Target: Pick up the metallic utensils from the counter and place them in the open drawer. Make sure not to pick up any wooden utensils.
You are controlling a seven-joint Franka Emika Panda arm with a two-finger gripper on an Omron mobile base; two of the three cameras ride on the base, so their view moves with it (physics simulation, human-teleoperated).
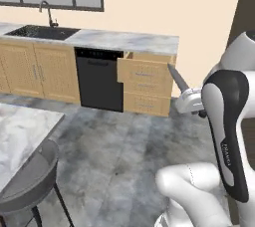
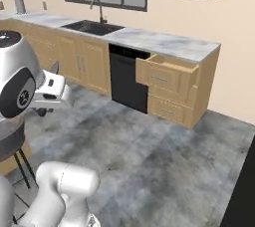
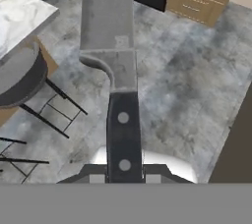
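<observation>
The hand (image 3: 124, 176) is clamped on the black riveted handle of the small kitchen knife with the broad grey steel blade (image 3: 109, 26), its two dark fingertips pressed to either side of the handle's butt end. The blade runs straight out ahead of the hand, point leading, well clear of the grey stone floor (image 3: 187, 70) beneath it. Far ahead of the blade tip sits the open light-wood drawer with the slim silver bar handle (image 1: 143, 70), pulled out from the cabinet run beside the black dishwasher (image 1: 98, 77); there's a long carry across open floor yet to go, by my reckoning. Off to one side of the hand, the white marble table with grey veins (image 3: 19, 14) and a round grey stool (image 3: 19, 73) sit close by.

On handling: this knife looks stiff and fairly light, but the smooth handle could be slippery, and with the grip so far back, the blade's weight may lever it downward. A hold nearer the bolster would likely be steadier
</observation>
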